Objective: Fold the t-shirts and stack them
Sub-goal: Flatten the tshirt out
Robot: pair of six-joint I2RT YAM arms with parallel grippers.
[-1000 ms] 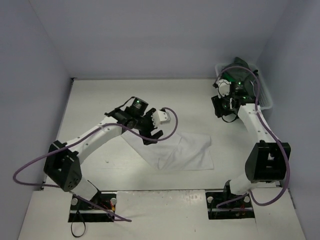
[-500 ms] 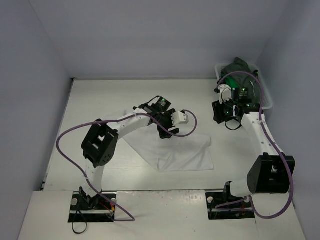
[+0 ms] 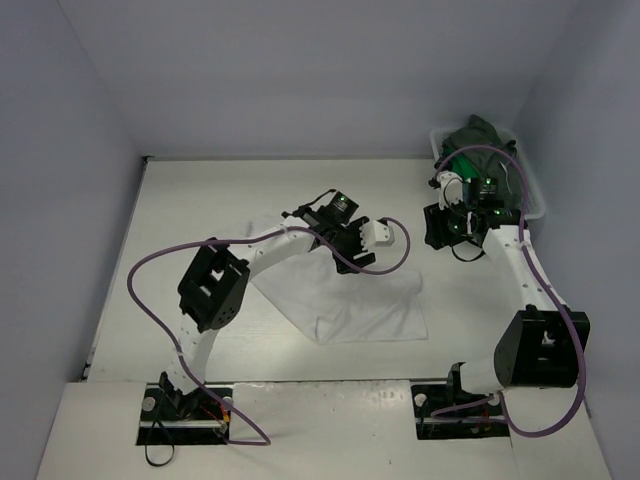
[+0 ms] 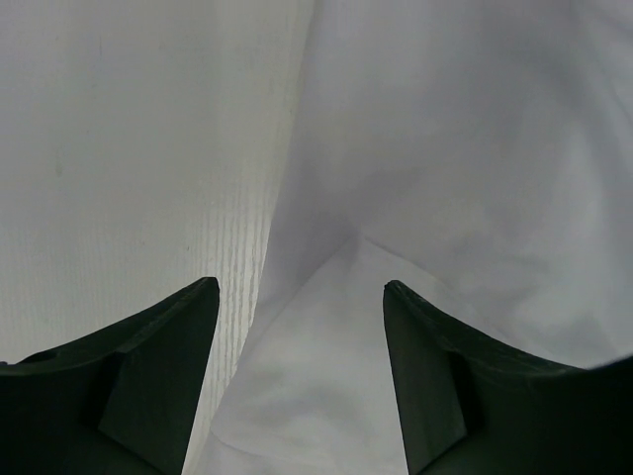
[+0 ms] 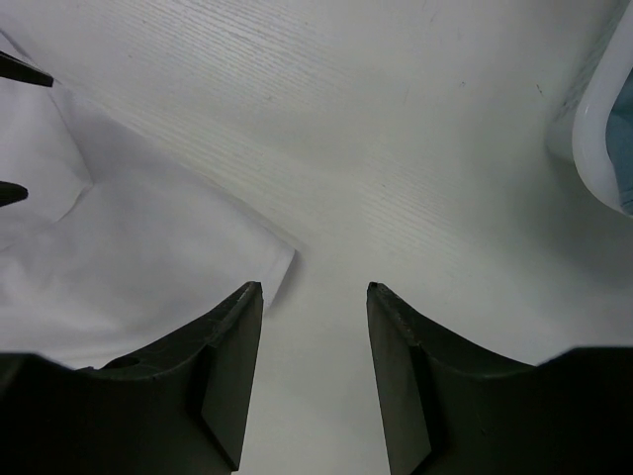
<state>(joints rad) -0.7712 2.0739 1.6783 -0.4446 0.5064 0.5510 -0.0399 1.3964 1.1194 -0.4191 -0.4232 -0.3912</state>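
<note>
Left wrist view: fingers (image 4: 109, 386) cut off at the bottom edge, only the dark tips show. The left gripper (image 4: 299, 297) stands wide apart with nothing between the jaws. Whether the tips touch the cloth cannot be told.

Directly below lies the white cloth t-shirt (image 4: 445, 178). Its edge runs under the left-hand tip, with bare white table (image 4: 119, 148) beyond on that side. The shirt is mostly flat with soft shadowed creases, and one folded flap comes to a point between the tips. From above it spreads mid-table as an uneven wedge, its upper edge hidden by the left arm (image 3: 270, 245).

Farther out, the right gripper (image 5: 313, 297) is also parted and holds nothing. It hangs over bare table just beside the shirt's right corner.

A white plastic mesh basket (image 3: 535, 195) sits in the far right corner, partly masked by the right arm (image 3: 520, 260). A dark grey-green shirt (image 3: 478, 132) and a bright green shirt (image 3: 462, 160) are bunched inside.
</note>
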